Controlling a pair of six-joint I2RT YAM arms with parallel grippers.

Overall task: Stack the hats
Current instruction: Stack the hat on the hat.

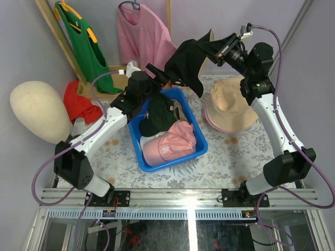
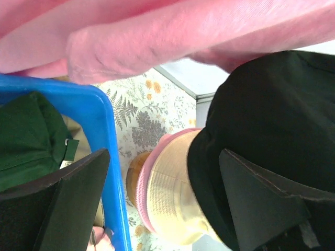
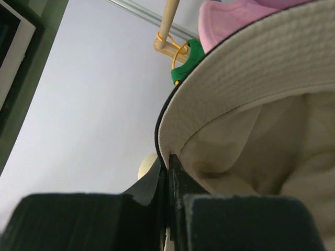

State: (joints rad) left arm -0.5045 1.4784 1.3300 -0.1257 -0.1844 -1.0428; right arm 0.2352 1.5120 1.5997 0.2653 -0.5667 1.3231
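My right gripper (image 1: 212,52) is shut on the brim of a black bucket hat (image 1: 189,61) and holds it in the air behind the blue bin (image 1: 201,141). The right wrist view shows the jaws (image 3: 170,164) pinching the brim, with the hat's cream lining (image 3: 251,104) above. A cream bucket hat (image 1: 230,104) lies on a pink hat brim (image 1: 212,124) on the table at right. In the bin lie a dark green cap (image 1: 159,116), a pink cap (image 1: 170,144) and a white cap (image 1: 148,141). My left gripper (image 1: 166,78) stands open over the bin's far edge, empty, beside the black hat (image 2: 272,115).
A pink T-shirt (image 1: 141,31) and a green cloth item (image 1: 86,44) hang on the rack at the back. A cream mannequin head (image 1: 39,112) and a red cloth (image 1: 81,104) are at the left. The flowered tablecloth (image 1: 246,149) covers the table.
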